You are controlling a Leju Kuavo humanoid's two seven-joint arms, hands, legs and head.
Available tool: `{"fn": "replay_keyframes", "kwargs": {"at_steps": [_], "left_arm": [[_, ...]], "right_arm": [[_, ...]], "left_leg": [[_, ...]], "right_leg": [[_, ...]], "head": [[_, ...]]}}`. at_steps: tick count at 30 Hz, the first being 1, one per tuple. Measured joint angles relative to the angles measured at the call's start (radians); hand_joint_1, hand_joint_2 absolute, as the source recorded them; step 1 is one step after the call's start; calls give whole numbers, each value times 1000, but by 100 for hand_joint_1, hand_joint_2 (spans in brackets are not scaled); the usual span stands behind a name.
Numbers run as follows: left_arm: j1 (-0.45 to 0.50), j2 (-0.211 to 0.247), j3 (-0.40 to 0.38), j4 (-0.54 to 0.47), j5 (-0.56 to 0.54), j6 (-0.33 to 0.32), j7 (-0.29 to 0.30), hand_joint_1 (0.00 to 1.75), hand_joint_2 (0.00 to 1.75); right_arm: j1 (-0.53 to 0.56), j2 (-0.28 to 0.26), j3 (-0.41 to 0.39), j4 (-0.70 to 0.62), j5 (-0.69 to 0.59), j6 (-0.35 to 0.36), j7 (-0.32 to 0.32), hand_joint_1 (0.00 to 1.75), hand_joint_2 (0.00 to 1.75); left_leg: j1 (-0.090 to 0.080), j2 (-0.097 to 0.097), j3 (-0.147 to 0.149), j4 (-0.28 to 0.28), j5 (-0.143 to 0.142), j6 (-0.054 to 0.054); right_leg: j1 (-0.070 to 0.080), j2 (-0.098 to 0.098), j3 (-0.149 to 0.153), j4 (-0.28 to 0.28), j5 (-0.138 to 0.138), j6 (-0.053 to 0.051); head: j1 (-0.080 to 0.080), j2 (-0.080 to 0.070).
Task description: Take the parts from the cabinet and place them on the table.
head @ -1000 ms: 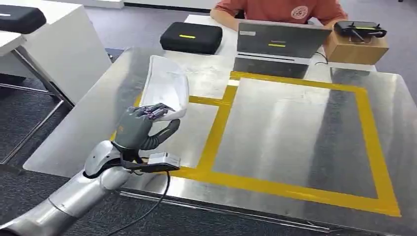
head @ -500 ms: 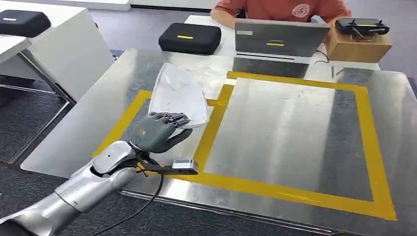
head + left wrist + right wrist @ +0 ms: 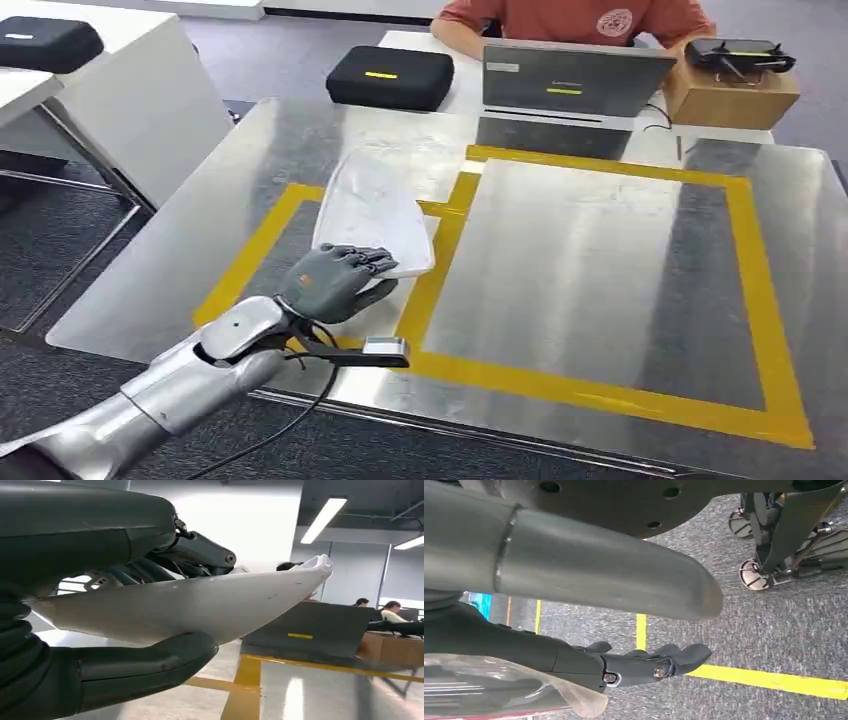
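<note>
1. Presently the left hand (image 3: 335,282) grips the near edge of a white, curved, shell-like plastic part (image 3: 372,212), fingers on top and thumb beneath, as the left wrist view (image 3: 115,672) also shows.
2. That white part (image 3: 200,605) is held just above the shiny metal table (image 3: 600,250), over the left rectangle marked by yellow tape (image 3: 445,240); I cannot tell whether its far end touches the surface.
3. On the right wrist view, the right hand (image 3: 644,665) hangs over grey carpet floor (image 3: 774,625) crossed by yellow floor lines (image 3: 769,679), its fingers stretched out fairly straight and holding nothing.
4. Beyond the table's far edge, a person in an orange shirt (image 3: 580,18) sits behind a grey laptop (image 3: 575,82).
5. Beside the laptop lie a black zip case with a yellow mark (image 3: 390,76) and a brown cardboard box (image 3: 730,95) carrying a black device (image 3: 740,55).
6. At the far left stands a white desk (image 3: 120,90) with another black case (image 3: 45,42).
</note>
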State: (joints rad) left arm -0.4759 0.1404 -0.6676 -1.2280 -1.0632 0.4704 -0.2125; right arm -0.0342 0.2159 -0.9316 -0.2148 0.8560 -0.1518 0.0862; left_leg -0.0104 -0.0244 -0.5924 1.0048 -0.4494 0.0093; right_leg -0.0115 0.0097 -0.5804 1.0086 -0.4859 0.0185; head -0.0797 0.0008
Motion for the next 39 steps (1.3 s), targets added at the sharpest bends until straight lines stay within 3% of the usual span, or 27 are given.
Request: {"fn": "replay_keyframes", "kwargs": {"at_steps": [11, 12, 16, 17, 29, 39], "left_arm": [[-1, 3, 0, 4, -5, 17, 0, 175, 175], [-1, 3, 0, 5, -5, 17, 0, 0, 175], [-1, 4, 0, 5, -6, 48, -4, 0, 175], [-1, 4, 0, 5, -6, 58, -5, 0, 0], [2, 6, 5, -81, 48, 105, -53, 0, 0], [4, 6, 27, -130, 65, 123, -54, 0, 0]], "right_arm": [[0, 0, 0, 0, 6, -1, 0, 0, 0], [0, 0, 0, 0, 6, -1, 0, 0, 0], [0, 0, 0, 0, 10, -1, 0, 0, 0], [0, 0, 0, 0, 11, -1, 0, 0, 0], [0, 0, -11, 0, 21, -1, -3, 0, 0], [1, 0, -14, 0, 31, 2, -12, 0, 0]], "left_leg": [[0, 0, 0, 1, -1, 1], [0, 0, 0, 1, -1, 1], [0, 0, 0, 1, -1, 1], [0, 0, 0, 1, -1, 1], [0, 0, 0, 1, -1, 1], [0, 0, 0, 1, -1, 1]], "right_leg": [[-1, 0, 0, 0, 0, 0], [-1, 0, 0, 0, 0, 0], [0, 0, 0, 0, 0, 0], [0, 0, 0, 0, 0, 0], [0, -1, 1, 0, 0, 0], [0, -1, 1, 0, 0, 0]], "head": [[0, 0], [0, 0], [0, 0], [0, 0], [0, 0], [0, 0]]}}
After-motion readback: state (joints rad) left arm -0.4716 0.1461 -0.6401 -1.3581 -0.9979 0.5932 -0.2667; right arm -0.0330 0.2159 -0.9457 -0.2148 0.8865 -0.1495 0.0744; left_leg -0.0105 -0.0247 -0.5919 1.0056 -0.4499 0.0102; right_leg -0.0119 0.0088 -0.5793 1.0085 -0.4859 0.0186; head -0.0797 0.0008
